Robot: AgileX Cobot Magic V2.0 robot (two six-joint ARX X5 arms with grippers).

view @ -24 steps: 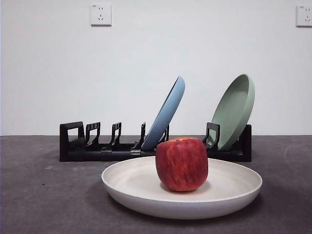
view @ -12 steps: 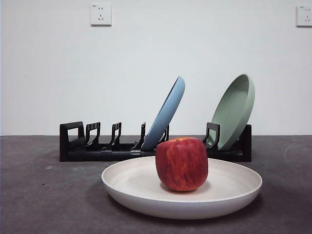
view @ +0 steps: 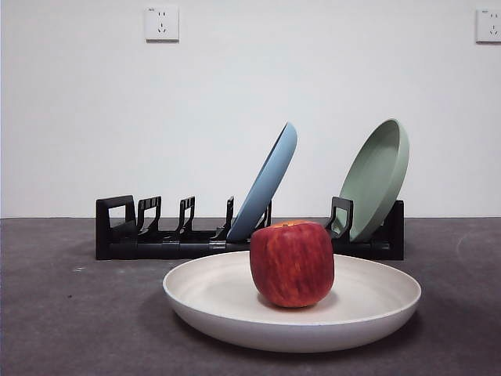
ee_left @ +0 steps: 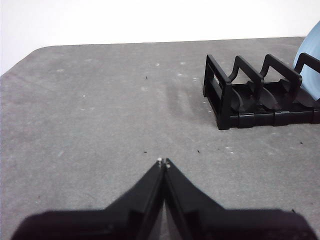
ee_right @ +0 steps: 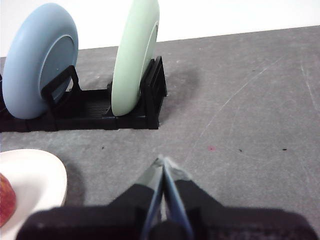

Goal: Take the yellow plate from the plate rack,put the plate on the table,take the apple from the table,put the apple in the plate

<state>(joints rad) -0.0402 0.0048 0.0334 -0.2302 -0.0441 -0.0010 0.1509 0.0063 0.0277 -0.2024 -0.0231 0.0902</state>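
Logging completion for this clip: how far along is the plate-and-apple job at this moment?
It looks finished. The yellow plate lies flat on the table in front of the plate rack, and the apple sits upright in it. Nothing is in hand: the left gripper and right gripper are both shut on nothing, over bare table away from the plate. Nothing appears left to do.
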